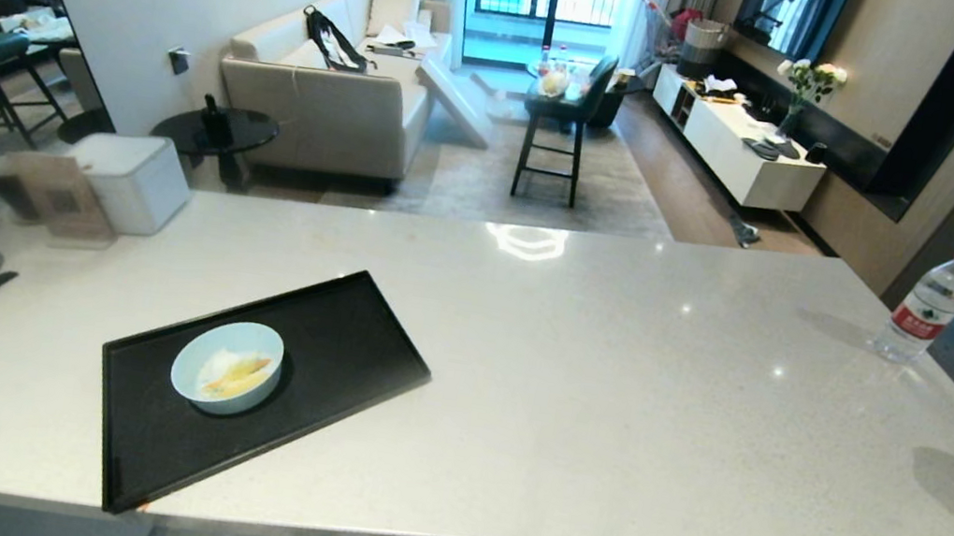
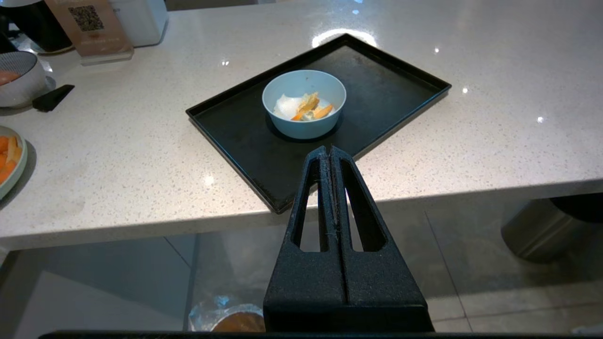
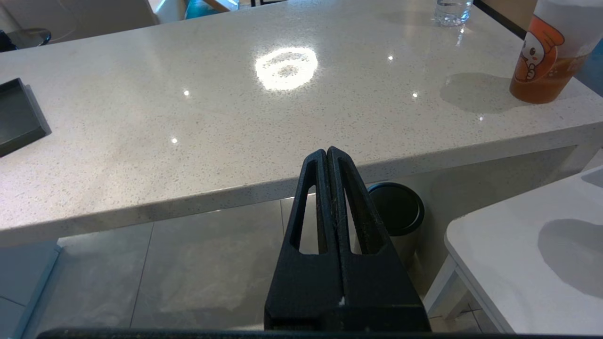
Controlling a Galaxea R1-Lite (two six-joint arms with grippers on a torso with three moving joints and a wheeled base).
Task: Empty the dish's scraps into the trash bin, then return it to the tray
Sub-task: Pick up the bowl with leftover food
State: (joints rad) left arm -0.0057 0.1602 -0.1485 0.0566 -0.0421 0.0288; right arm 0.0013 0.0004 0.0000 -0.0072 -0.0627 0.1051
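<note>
Left wrist view: the dish (image 2: 304, 104) is seen straight ahead of the empty, fully closed left gripper (image 2: 329, 151), across the tray (image 2: 400, 84) rim.

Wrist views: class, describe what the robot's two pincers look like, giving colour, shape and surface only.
The left pincer and the right pincer look alike. Each is matte black with a rough, grainy surface. Each has two long fingers that taper from a broad blocky base to a narrow tip, forming a wedge. Every finger has a long slot cut through it. No cables, labels or markings show.
</note>
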